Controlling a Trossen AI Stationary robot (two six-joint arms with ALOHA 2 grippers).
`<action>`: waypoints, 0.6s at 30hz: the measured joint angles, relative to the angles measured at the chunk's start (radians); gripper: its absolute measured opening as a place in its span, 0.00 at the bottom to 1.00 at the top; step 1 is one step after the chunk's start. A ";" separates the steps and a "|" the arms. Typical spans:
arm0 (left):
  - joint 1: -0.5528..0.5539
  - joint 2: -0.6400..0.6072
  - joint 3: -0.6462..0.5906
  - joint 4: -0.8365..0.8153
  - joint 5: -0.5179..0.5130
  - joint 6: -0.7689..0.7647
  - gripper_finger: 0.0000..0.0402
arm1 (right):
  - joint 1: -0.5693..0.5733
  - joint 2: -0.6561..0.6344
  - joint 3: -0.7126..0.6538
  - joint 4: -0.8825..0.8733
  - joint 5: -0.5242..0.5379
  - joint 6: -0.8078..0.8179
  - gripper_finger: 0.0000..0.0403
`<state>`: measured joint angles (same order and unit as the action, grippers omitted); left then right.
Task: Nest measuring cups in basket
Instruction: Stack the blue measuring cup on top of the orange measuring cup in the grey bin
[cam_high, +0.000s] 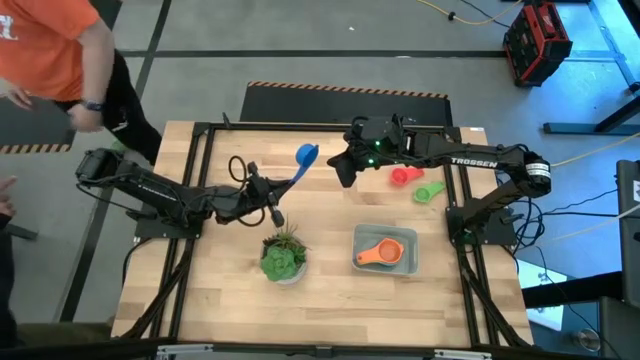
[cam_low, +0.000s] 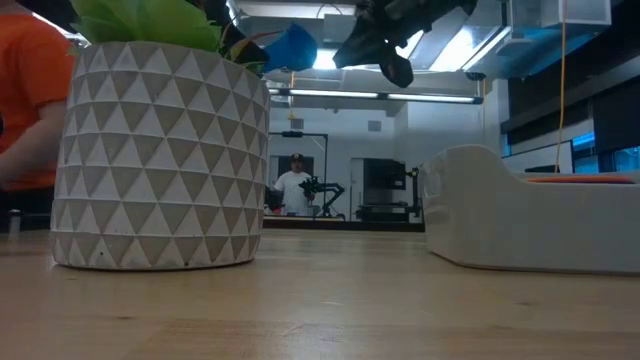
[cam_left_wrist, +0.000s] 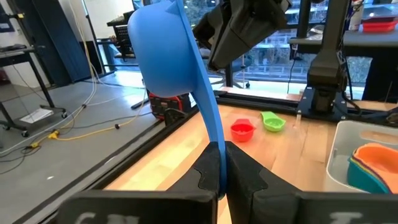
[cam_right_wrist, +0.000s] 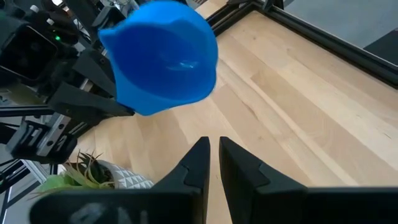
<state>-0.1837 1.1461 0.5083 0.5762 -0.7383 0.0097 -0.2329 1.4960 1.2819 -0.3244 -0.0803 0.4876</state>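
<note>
A blue measuring cup (cam_high: 306, 154) is held in the air over the table's far middle by my left gripper (cam_high: 278, 188), which is shut on its handle. Its bowl (cam_right_wrist: 163, 57) hangs just ahead of my right gripper (cam_right_wrist: 212, 151), whose fingers are shut and empty, a short way to the cup's right (cam_high: 345, 168). The grey basket (cam_high: 408, 262) sits on the near right of the table with an orange cup (cam_high: 378, 252) nested in a teal one. A red cup (cam_high: 401, 177) and a green cup (cam_high: 430, 191) lie on the wood to the far right. My left gripper pinches the blue cup's long handle near its free end (cam_left_wrist: 217, 152) between the two fingers. The fingers come slanting from the table's left. The cup is lifted clear, its handle rising from the fingers to the bowl (cam_left_wrist: 163, 53) above and beyond them.
A green spiky plant in a white patterned pot (cam_high: 283, 257) stands at the near middle, just near of my left gripper. A person in an orange shirt (cam_high: 55, 50) stands beyond the table's far left corner. Bare wood lies between the plant and the basket.
</note>
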 joint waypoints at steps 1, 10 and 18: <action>0.000 0.000 0.000 -0.008 0.000 0.000 0.01 | 0.000 0.000 0.000 0.000 0.000 -0.003 0.10; 0.000 0.000 0.000 -0.023 0.000 0.001 0.01 | -0.007 0.000 0.000 0.018 -0.002 0.010 0.10; 0.000 0.000 0.000 -0.022 0.000 0.001 0.01 | -0.025 0.000 0.000 0.028 -0.018 0.033 0.10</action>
<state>-0.1837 1.1461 0.5083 0.5540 -0.7380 0.0105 -0.2574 1.4963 1.2819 -0.2962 -0.0978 0.5205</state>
